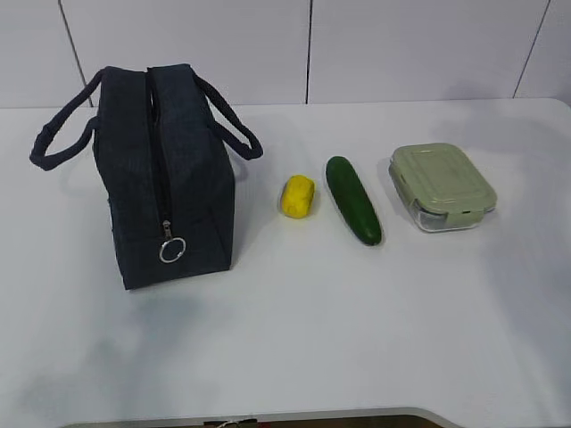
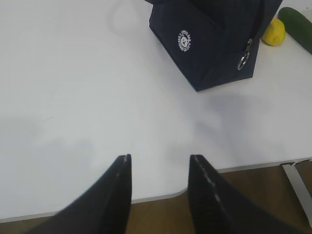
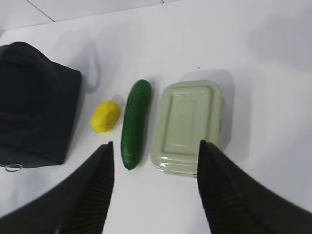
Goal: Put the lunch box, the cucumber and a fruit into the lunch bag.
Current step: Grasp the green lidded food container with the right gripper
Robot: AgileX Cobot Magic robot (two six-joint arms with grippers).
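The dark navy lunch bag (image 1: 165, 174) stands on the left of the white table, its top zipper open with a silver ring pull (image 1: 171, 251) hanging at the near end. To its right lie the yellow fruit (image 1: 298, 196), the dark green cucumber (image 1: 353, 199) and the lunch box (image 1: 442, 185) with its sage-green lid, in a row. No arm shows in the exterior view. My left gripper (image 2: 160, 158) is open and empty over the table's near edge, well short of the lunch bag (image 2: 214, 39). My right gripper (image 3: 156, 144) hangs open above the cucumber (image 3: 134, 124) and lunch box (image 3: 190, 126).
The table's front edge (image 2: 165, 196) with wooden floor beyond lies under the left fingers. A grey-panelled wall (image 1: 312, 45) runs behind the table. White tabletop (image 1: 357, 339) stretches in front of the row of objects.
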